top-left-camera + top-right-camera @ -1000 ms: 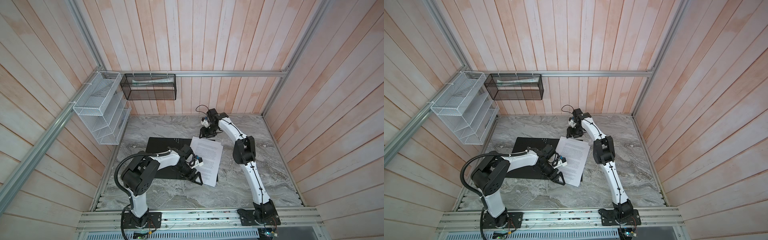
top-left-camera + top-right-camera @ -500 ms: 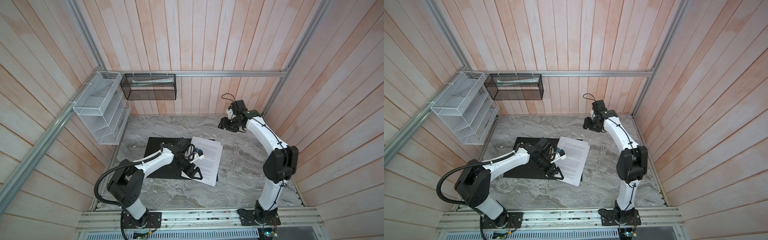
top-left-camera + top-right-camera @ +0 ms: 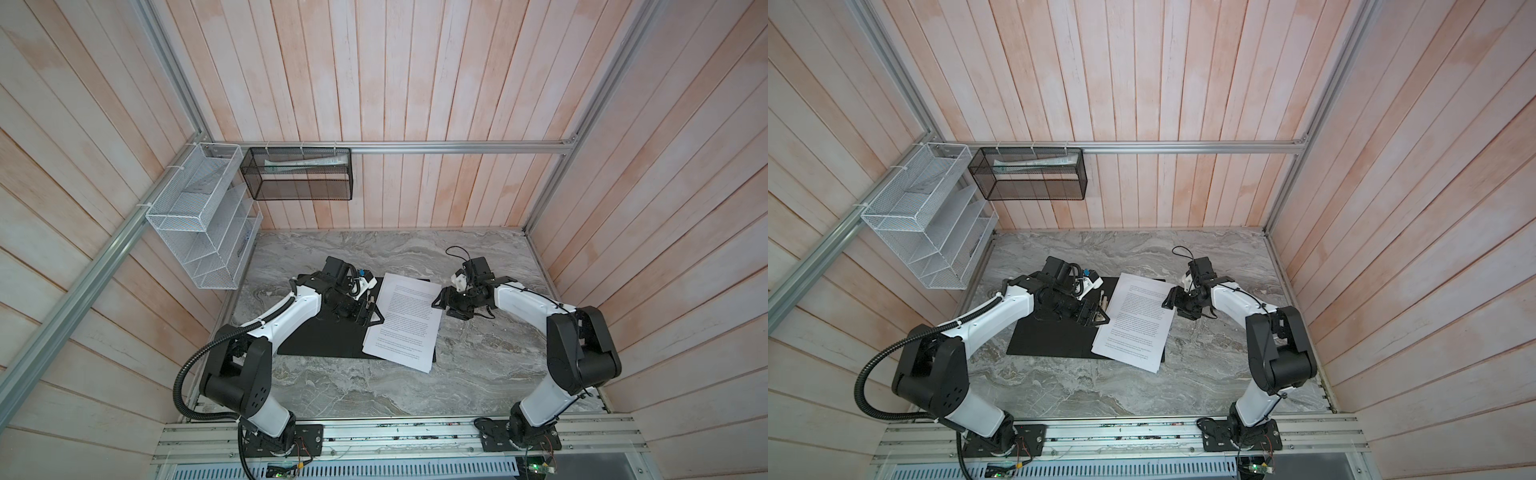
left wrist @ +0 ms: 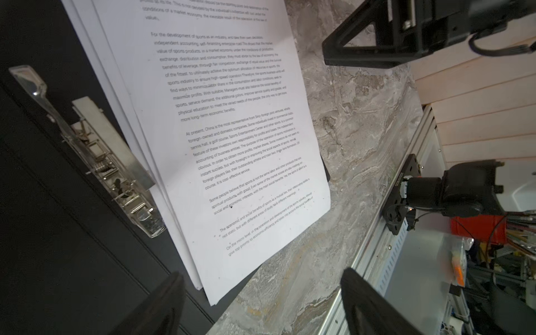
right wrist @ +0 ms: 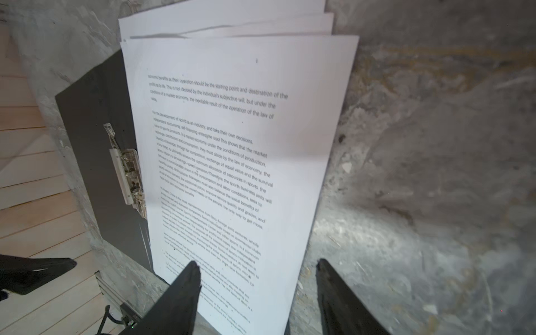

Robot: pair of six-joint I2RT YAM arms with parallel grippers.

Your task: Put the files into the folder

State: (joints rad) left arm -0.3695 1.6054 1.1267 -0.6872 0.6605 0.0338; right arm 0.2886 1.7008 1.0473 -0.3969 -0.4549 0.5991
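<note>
Far left on the wall: white wire rack [image 3: 195, 224], then black mesh basket [image 3: 297, 176]; neither belongs to the job. Next comes the left gripper [image 3: 369, 313], hanging over the middle of the folder [image 3: 316, 340] w/ jaws spread wide & nothing in them. The folder lies open & flat on the marble table [image 3: 478, 365], black inside up, w/ its metal clip [image 4: 113, 162] along the spine. The papers [image 3: 405, 324] lie just right of the clip, a few sheets fanned & skewed. Most of the stack rests on the folder's right half, but the far end pokes past the folder's far edge and the near right corner overhangs onto bare table. The sheets' left edge sits just beside the clip; can't tell whether any sheet is tucked under it, prob not. The right gripper [image 3: 438, 300] hovers by the stack's right edge, toward its far end. Its jaws are apart, gripping nothing; in the wrist view one shows over paper, the other over table. Progress, my read: approx halfway. Done: folder open, papers laid on it. Left: square the stack, nudge it fully inside the folder's outline & likely under the clip, then shut the cover. The right gripper looks placed to push or pinch that right edge. Thin loose sheets could slide apart or buckle, so go gently.
</note>
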